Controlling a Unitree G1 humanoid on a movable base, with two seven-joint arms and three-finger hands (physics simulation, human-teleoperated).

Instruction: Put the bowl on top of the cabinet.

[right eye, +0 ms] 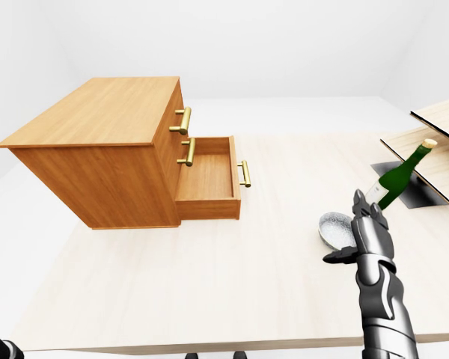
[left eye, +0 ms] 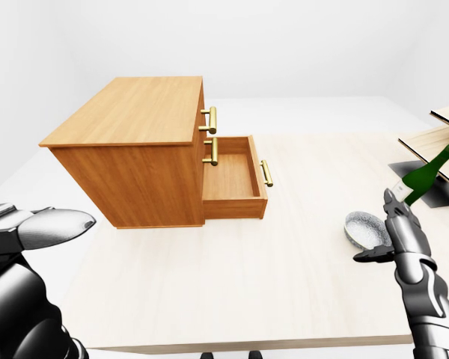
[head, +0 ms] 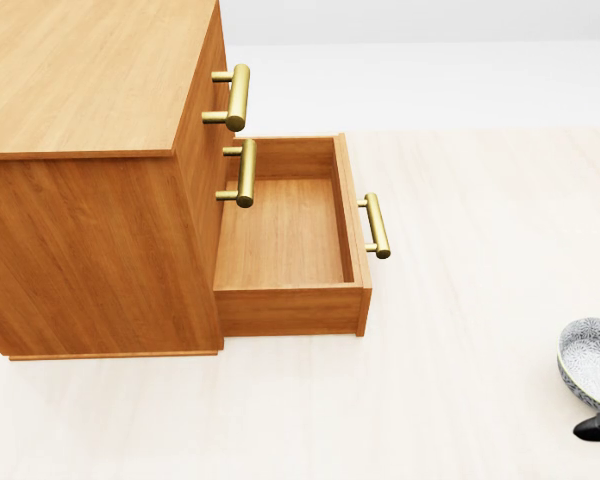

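Bowl sits on table, right side, well apart from cabinet at left. Cabinet's bottom drawer pulled out toward right. Right hand just right of bowl, on near side. Fingers straight up, pressed together, thumb stuck out left by bowl's near rim. Contact: can't tell. Nothing gripped. Left hand at left edge, fingers stretched flat, pointing right, holding nothing. Green bottle tilted, just beyond right hand.
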